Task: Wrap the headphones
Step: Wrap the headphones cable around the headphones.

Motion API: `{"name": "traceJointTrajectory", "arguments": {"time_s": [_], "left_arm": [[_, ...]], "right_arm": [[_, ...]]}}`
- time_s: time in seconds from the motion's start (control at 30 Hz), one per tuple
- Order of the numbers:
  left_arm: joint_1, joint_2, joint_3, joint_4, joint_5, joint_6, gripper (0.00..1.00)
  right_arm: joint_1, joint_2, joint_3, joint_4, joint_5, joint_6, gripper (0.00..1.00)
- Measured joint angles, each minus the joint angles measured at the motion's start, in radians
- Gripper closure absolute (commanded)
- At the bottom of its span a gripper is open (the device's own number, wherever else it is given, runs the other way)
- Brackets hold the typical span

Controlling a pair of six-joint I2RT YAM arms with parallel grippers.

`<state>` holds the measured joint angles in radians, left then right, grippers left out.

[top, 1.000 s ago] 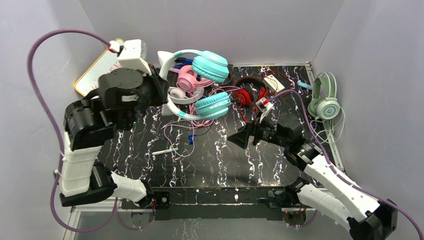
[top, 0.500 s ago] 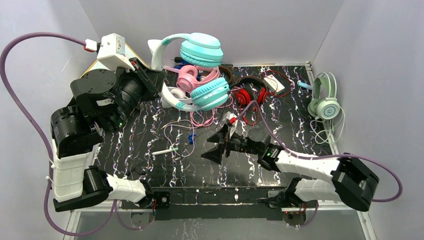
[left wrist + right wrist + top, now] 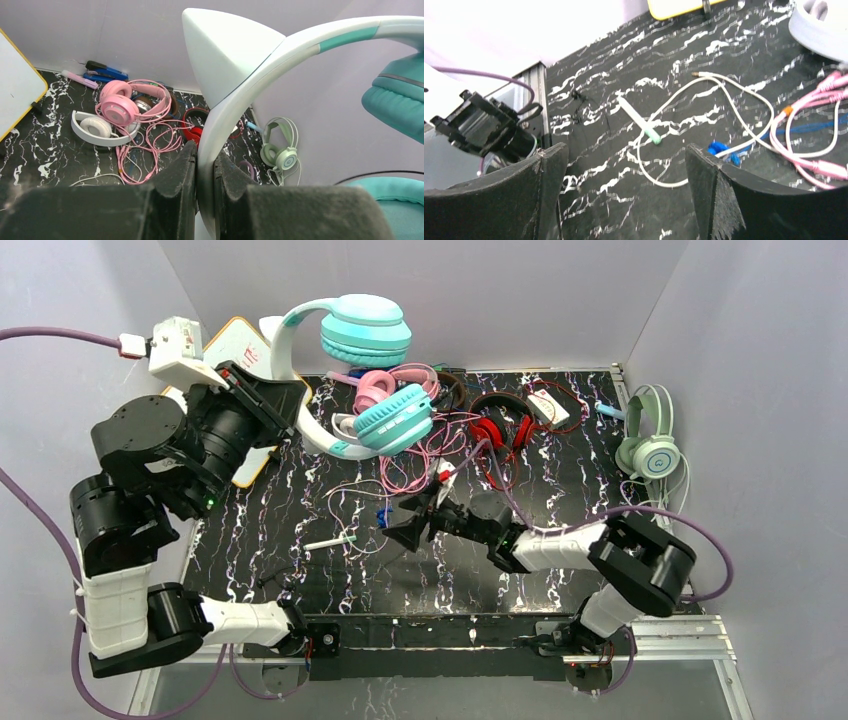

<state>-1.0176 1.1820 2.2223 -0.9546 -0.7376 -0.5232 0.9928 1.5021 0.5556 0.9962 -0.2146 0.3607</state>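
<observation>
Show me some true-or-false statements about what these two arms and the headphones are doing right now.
1. The left arm's jaws are clamped on the white headband of the teal headphones, holding them up off the table. True.
2. The right arm's jaws are shut on a pink cord. False: they stand wide open and empty, low over the table.
3. The mint green headphones sit at the table's right edge, apart from the pile. True.
4. The red headphones hang in the air. False: they lie on the table, beyond the right arm's jaws.
</observation>
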Motion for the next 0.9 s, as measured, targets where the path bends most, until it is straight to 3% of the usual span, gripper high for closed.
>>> {"name": "traceJointTrajectory", "arguments": {"time_s": [0.23, 0.5, 0.7, 0.9], "left_arm": [[-0.002, -0.027, -0.007, 0.021, -0.027, -0.001, 1.00], [-0.025, -0.043, -0.008, 0.035, -0.069, 0.006, 1.00], [-0.037, -0.072, -0.064, 0.055, -0.094, 0.011, 1.00], [-0.042, -0.084, -0.090, 0.072, -0.094, 0.014, 1.00]], "right_arm": [[0.011, 0.144, 0.093, 0.154, -0.013, -0.001, 0.18], [0.016, 0.195, 0.145, 0.219, -0.012, 0.008, 0.16], [-0.023, 0.131, 0.076, 0.194, 0.025, 0.003, 0.18], [-0.080, -0.029, -0.040, 0.116, 0.064, -0.021, 0.16]]}}
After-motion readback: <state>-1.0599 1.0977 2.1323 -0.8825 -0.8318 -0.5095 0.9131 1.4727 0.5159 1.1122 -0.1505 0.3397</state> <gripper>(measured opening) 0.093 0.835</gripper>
